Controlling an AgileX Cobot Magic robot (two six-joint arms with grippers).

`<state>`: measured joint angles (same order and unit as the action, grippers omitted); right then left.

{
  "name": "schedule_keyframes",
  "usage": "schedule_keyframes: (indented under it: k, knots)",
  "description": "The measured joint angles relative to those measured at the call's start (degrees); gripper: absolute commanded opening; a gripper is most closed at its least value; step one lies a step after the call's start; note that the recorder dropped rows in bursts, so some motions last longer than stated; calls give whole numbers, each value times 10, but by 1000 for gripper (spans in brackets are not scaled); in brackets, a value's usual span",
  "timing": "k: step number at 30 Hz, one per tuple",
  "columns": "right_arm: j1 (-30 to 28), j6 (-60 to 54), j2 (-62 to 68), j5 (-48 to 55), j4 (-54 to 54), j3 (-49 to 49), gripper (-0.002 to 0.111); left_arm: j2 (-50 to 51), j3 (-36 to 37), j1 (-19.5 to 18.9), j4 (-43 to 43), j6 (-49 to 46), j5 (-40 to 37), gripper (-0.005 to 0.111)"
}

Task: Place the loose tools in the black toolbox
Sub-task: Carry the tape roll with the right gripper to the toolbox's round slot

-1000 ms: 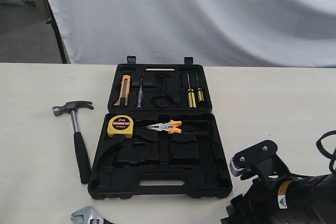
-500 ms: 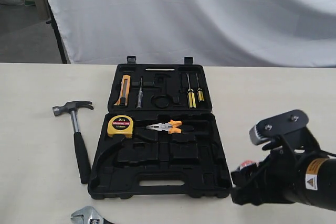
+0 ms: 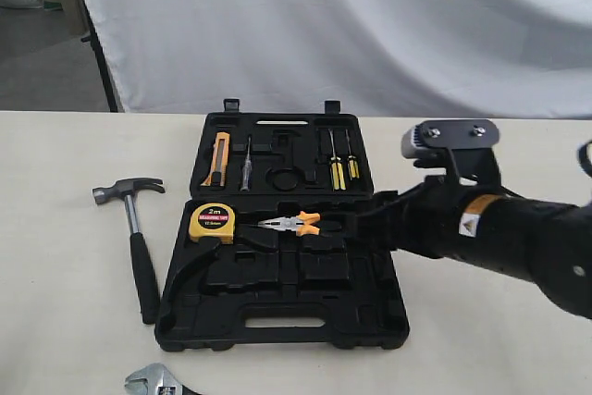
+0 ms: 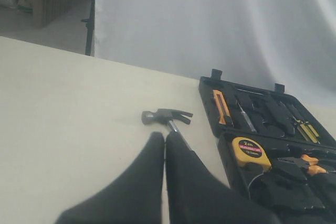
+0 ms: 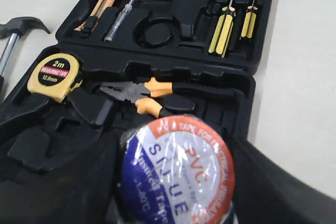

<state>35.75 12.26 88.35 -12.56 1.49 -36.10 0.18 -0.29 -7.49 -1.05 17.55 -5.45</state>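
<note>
We've got none of our three loose tools in the toolbox [image 3: 277,326] yet: right gripper [image 3: 373,215] is clamped on the one tape roll [image 5: 176,174] over the box's front half, one hammer [image 3: 134,228] lies just left of it, one wrench [image 3: 162,381] sits near its front-left corner, left gripper [image 4: 164,141] is pinched together and empty

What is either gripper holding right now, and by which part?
The right gripper holds the tape roll by its outer rim, a finger on each side. The left gripper is shut and holds nothing.
</note>
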Motion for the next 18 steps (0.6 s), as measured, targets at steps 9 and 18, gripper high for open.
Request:
schedule_keyframes:
  k: [9, 18]
  knots:
    - [1, 2, 240, 110, 1, -302, 0, 0, 0, 0, 0, 0, 0, 1]
    - [21, -18, 389, 188, 1, -503, 0, 0, 0, 0, 0, 0, 0, 1]
